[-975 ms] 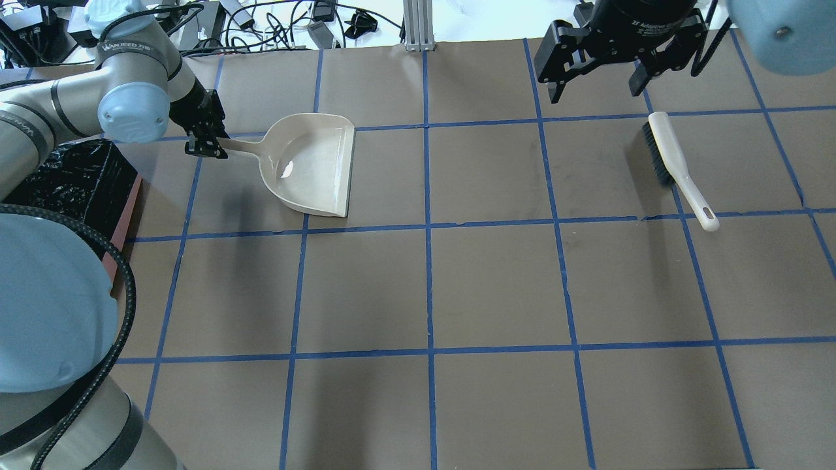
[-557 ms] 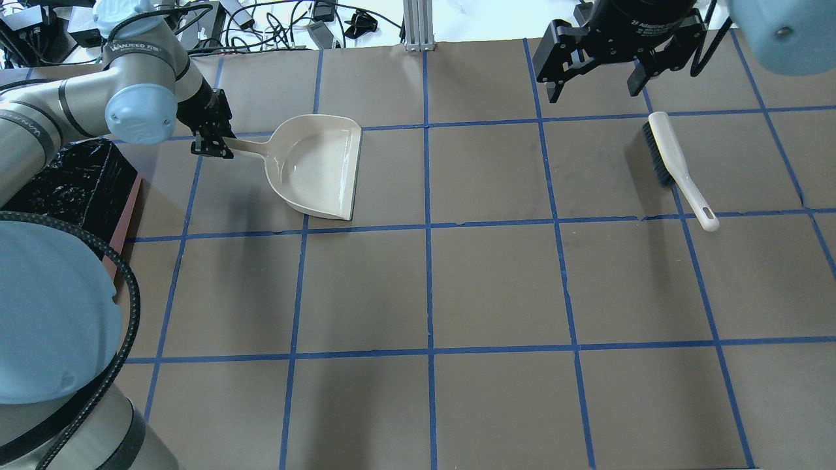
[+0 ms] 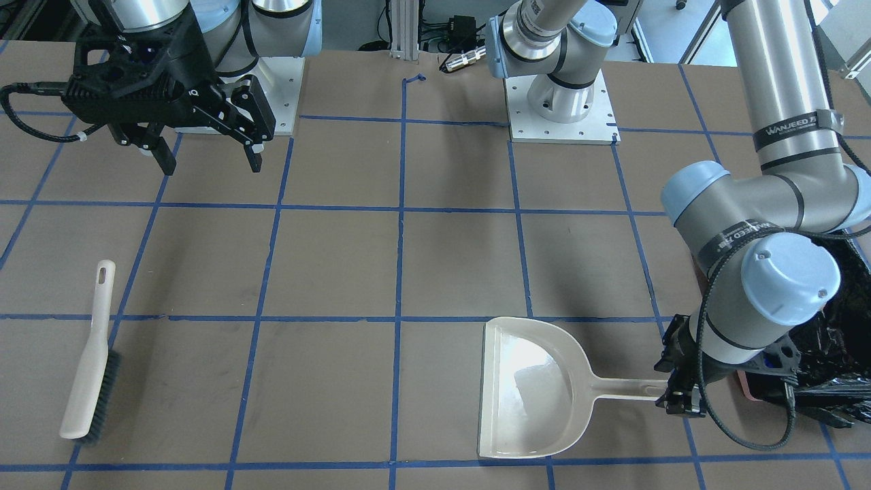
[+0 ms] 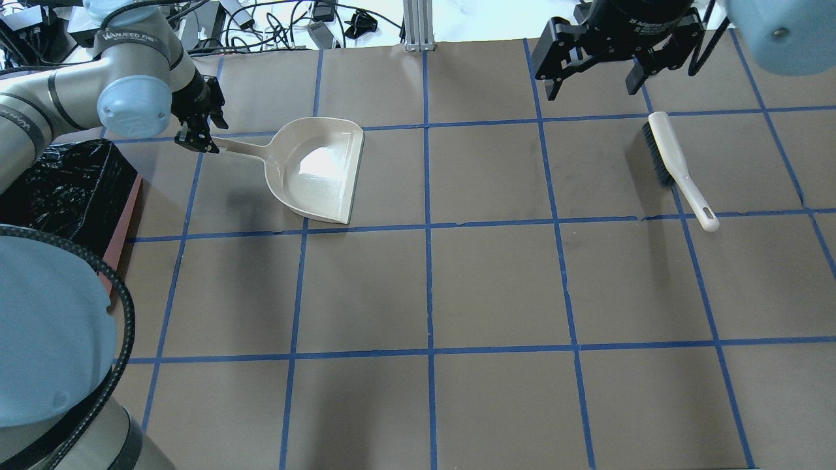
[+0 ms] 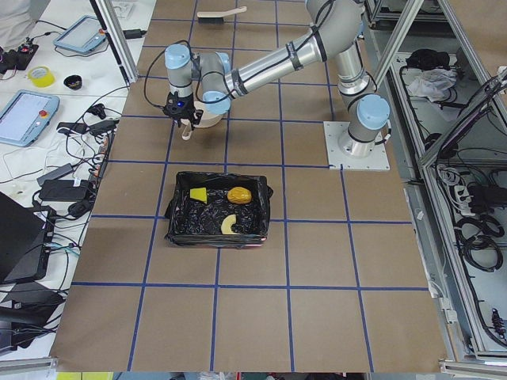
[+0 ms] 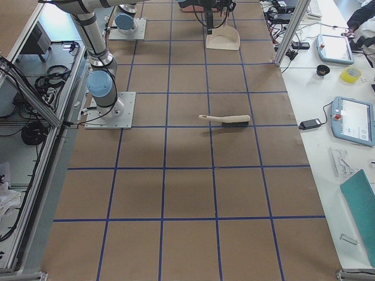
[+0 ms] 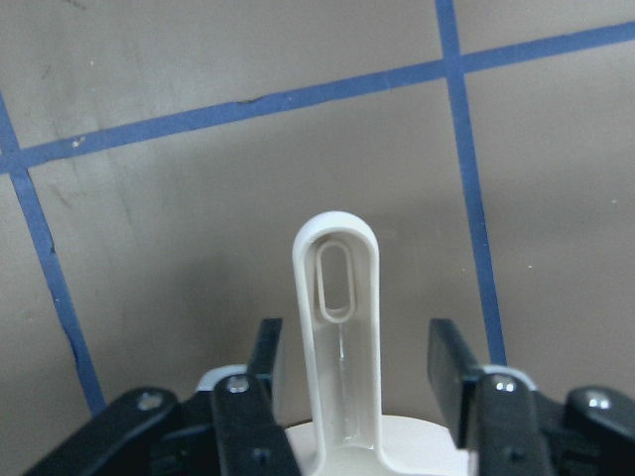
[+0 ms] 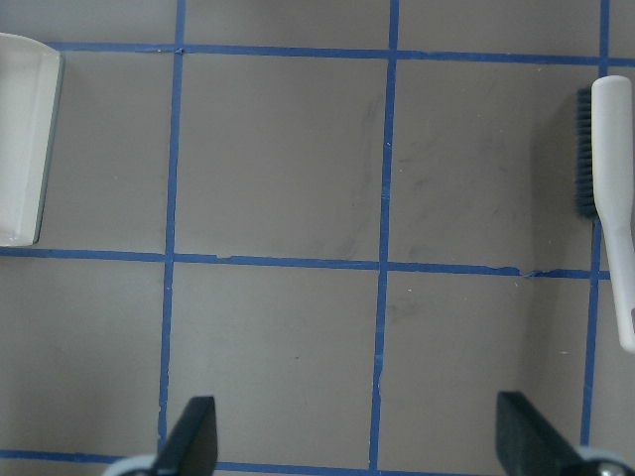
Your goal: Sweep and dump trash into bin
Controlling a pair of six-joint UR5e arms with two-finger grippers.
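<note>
The trash lies inside the bin (image 5: 170, 231), a pink box lined with a black bag: the yellow sponge block (image 5: 198, 194), the orange bun (image 5: 239, 195) and the tan pastry piece (image 5: 230, 225). The bin also shows in the overhead view (image 4: 124, 219). The beige dustpan (image 4: 320, 170) lies empty on the table. My left gripper (image 7: 352, 347) is open, its fingers (image 7: 448, 359) standing on either side of the dustpan's handle (image 7: 337, 297) with gaps. My right gripper (image 4: 591, 85) is open and empty, hovering above the table at the far right.
A beige hand brush with dark bristles (image 4: 676, 166) lies on the table below the right gripper, also in the front view (image 3: 88, 361). The brown table (image 4: 496, 287) has a blue tape grid. Cables and devices lie beyond the far edge.
The dustpan shifted slightly right. My left gripper drew back toward the handle's end and turned a little. The right gripper barely moved.
</note>
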